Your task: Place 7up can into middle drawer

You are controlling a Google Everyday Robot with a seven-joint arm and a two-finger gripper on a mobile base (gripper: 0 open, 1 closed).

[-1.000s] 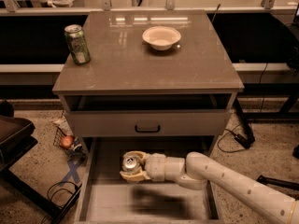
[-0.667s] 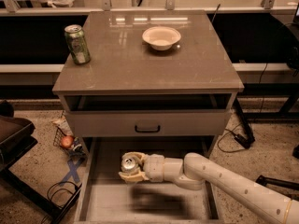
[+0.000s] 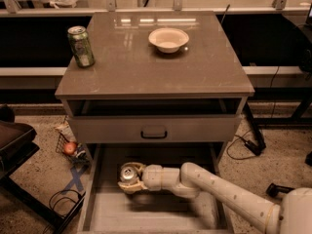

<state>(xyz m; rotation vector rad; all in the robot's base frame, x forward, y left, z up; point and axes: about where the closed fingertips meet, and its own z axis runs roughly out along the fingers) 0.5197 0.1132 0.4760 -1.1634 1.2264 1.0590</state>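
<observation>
— What stands around the work spot?

— On the grey cabinet top [image 3: 146, 72] a dark green can [image 3: 81, 46] sits upright near the left rear corner, and a pale bowl [image 3: 168, 39] sits toward the back, well apart from it. Below the top, a grey drawer front [image 3: 204, 129] with a dark handle [image 3: 153, 132] overhangs the rear of the middle drawer [image 3: 146, 213], which is pulled out toward the camera. On the floor to the left are a small wire basket [image 3: 66, 143] with something orange in it, a blue tape cross [image 3: 75, 179] and dark cables [image 3: 58, 199]. More cable [image 3: 243, 147] trails on the right.

— And the gripper?

— The gripper [image 3: 127, 176] is inside the middle drawer, at its left rear, just under the overhanging drawer front. Its pale fingers [image 3: 127, 186] are pinched around the 7up can [image 3: 129, 172], one above and one below as seen from here. The can's shiny top faces up toward the camera. The white arm [image 3: 219, 194] reaches in from the lower right, across the drawer's right wall.

— Anything hard to tell?

— Whether the can's base touches the drawer floor: the fingers and shadow hide it. The drawer's near edge is cut off at the bottom, and the arm covers much of its right half. The can's markings are not readable.
</observation>
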